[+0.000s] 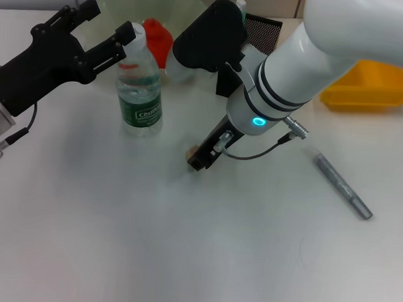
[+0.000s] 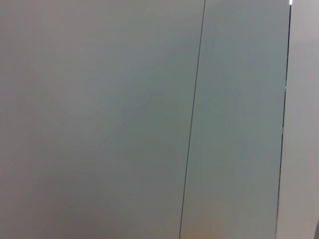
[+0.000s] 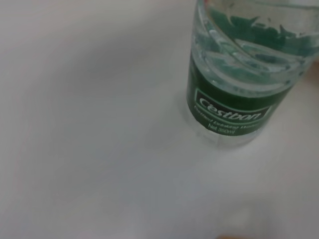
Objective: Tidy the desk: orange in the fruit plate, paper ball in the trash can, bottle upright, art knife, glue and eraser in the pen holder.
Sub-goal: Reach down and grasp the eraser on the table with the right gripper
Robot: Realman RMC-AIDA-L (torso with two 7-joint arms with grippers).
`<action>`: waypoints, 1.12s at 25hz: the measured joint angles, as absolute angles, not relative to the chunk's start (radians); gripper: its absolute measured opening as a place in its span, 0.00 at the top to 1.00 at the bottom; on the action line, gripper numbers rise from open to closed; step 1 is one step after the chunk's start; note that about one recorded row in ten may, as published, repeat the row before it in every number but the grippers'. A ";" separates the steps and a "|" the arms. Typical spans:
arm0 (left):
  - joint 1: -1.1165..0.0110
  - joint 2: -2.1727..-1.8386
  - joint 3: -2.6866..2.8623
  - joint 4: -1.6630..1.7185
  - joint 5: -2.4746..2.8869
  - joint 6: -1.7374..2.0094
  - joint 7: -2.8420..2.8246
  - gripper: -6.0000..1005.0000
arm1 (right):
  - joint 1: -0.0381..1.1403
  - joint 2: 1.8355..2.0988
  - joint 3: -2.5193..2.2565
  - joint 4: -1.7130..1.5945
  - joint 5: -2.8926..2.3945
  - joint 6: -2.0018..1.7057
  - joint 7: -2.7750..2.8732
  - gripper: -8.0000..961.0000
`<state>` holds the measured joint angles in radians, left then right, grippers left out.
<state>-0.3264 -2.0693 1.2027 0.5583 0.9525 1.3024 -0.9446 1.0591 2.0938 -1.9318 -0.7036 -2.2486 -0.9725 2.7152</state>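
So here's where we're at: the water bottle [image 1: 141,86] is standing upright on the white desk [image 1: 182,246], green label facing us, white cap on top, so we'd call that step done. Our left gripper [image 1: 103,32] sits spread open up around the cap, one finger at the cap, the other well off to the side, gripping nothing as far as we can tell, so it looks like a let-go rather than a grab. The left wrist view just shows a blank wall panel, no help there. Our right gripper [image 1: 200,158] is down low on the desk just right of the bottle, tip pointing at a small tan thing [image 1: 190,151] that's touching or nearly touching it. We'd guess that's the eraser, but it's mostly hidden, and we honestly can't tell if those fingers are open or closed. The right wrist view only shows the bottle's label and bare desk. The silver art knife [image 1: 343,185] lies well apart on the right, the black mesh pen holder [image 1: 263,31] is at the back behind the right arm, the yellow tray [image 1: 373,89] is at the far right, and something red sits in the glass plate [image 1: 155,8] behind the bottle. Next move, we think: get a clean grip on that tan piece, lift it clear without clipping the bottle, and carry it back to the pen holder.
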 joint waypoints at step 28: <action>-0.350 -2.069 1.203 0.545 0.953 1.301 -0.931 0.21 | 1.055 2.094 -1.948 -0.682 -2.228 -0.952 2.715 0.59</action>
<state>-0.3502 -2.0694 1.2026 0.5445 0.9525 1.3007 -0.9310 1.0553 2.0938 -1.9478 -0.6819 -2.2284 -0.9517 2.7150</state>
